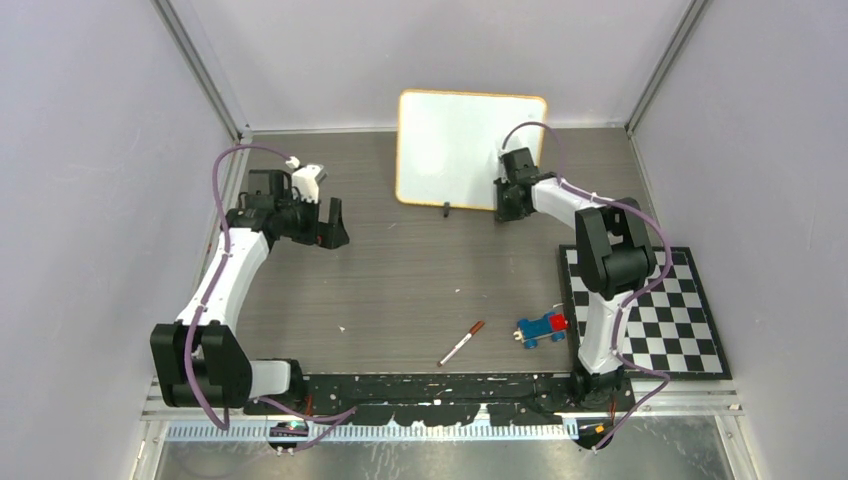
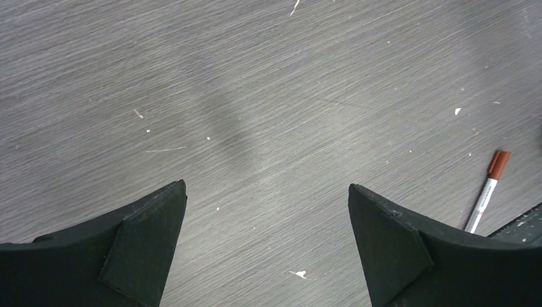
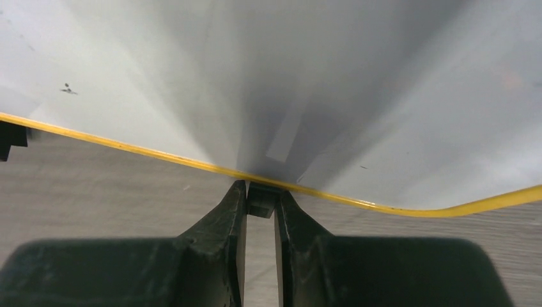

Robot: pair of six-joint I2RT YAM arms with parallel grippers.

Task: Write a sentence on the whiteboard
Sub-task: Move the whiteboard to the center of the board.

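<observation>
the whiteboard point(image 1: 450, 150) leans back at the far side of the table point(image 1: 400, 270). your right gripper point(image 3: 261, 194) is clenched on a black clip point(image 3: 260, 204) at its lower rim. your left gripper point(image 2: 267, 192) hangs spread wide, grasping nothing, with a red-capped marker point(image 2: 487, 189) lying nearby.

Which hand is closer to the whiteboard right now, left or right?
Right. The right hand pinches the black clip at the bottom of the whiteboard. The left hand hangs open over the table, well off to its left.
</observation>
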